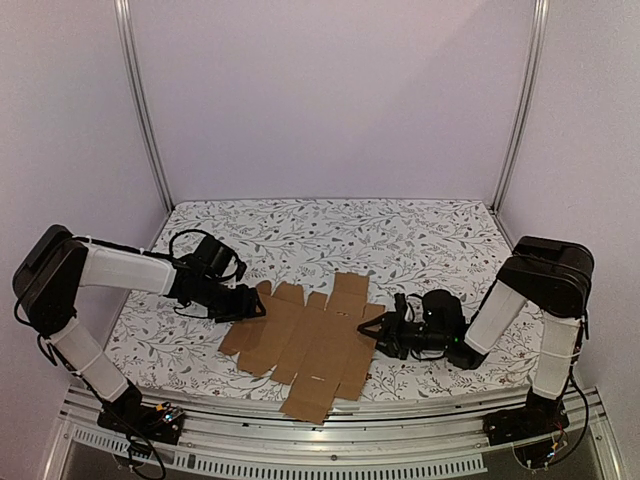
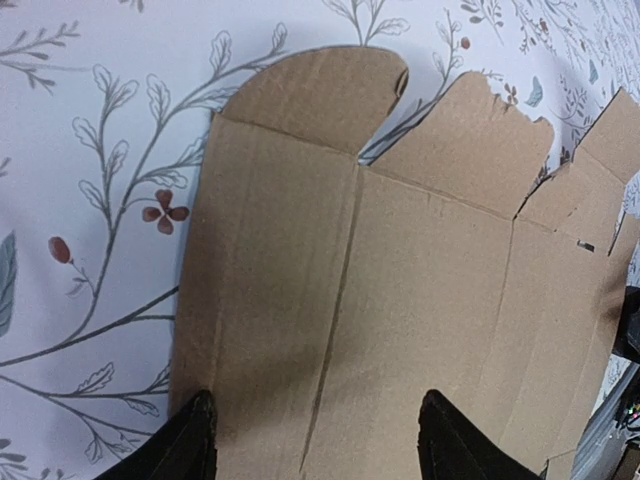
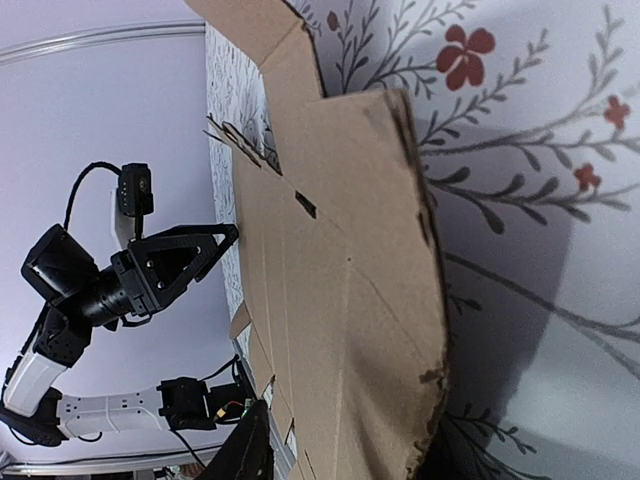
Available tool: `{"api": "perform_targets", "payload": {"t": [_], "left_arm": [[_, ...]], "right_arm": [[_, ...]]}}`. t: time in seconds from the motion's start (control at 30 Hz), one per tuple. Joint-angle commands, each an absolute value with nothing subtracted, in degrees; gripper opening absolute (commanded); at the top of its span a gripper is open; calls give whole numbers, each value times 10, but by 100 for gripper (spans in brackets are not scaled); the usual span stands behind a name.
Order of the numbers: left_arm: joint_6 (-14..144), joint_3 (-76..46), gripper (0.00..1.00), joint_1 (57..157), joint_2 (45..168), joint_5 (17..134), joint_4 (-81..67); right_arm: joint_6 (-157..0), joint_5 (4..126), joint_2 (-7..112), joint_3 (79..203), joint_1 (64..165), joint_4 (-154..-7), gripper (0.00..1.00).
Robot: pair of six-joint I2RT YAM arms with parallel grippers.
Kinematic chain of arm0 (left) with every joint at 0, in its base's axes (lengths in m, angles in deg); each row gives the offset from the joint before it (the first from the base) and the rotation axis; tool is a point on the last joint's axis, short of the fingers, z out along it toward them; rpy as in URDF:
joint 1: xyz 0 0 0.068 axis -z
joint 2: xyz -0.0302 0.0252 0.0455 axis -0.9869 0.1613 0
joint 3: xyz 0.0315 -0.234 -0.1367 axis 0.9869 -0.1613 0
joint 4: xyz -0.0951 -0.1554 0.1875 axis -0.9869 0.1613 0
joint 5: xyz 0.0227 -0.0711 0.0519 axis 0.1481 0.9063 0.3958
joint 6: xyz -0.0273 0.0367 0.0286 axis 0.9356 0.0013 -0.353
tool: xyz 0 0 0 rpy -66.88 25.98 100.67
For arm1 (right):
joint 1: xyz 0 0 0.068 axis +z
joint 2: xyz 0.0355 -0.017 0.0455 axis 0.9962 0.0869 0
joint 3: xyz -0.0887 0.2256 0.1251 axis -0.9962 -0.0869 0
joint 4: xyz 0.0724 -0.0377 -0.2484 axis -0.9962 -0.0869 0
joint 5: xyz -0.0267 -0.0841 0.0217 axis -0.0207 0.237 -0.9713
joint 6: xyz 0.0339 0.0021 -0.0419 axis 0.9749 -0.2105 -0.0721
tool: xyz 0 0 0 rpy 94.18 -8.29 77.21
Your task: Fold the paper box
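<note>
The paper box (image 1: 315, 345) lies as a flat sheet on the counter (image 1: 420, 240), mid-frame, stretched crosswise between my arms. My left gripper (image 1: 252, 306) stands open over its left edge. My right gripper (image 1: 374, 334) meets its right edge, where the cardboard looks lifted. I cannot tell if it grips.

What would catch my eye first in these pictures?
The flat brown paper box, an unfolded cardboard cut-out, lies in the middle of the flowery tablecloth. Reaching in from opposite sides, the left hand is at its left edge and the right hand at its right edge.
</note>
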State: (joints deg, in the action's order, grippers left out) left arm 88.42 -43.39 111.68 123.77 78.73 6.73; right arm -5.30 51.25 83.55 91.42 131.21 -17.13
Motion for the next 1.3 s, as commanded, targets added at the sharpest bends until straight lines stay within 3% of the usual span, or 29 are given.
{"api": "perform_targets", "payload": {"t": [0.0, 0.3, 0.43, 0.63, 0.83, 1.27], "left_arm": [[892, -456, 68, 1121, 1255, 778, 111], [892, -453, 67, 1121, 1259, 780, 110], [892, -453, 67, 1121, 1259, 780, 110], [891, -450, 66, 1121, 1244, 782, 118], [879, -427, 69, 1122, 1194, 765, 161], [851, -327, 83, 1122, 1043, 720, 286]], "right_arm": [[-39, 528, 859, 895, 1318, -151, 35], [-18, 532, 888, 882, 1317, -96, 21], [-5, 529, 907, 886, 1317, -57, 1], [6, 528, 916, 889, 1318, -34, 0], [-19, 514, 876, 911, 1318, -104, 0], [-202, 460, 704, 1041, 1293, -499, 0]]}}
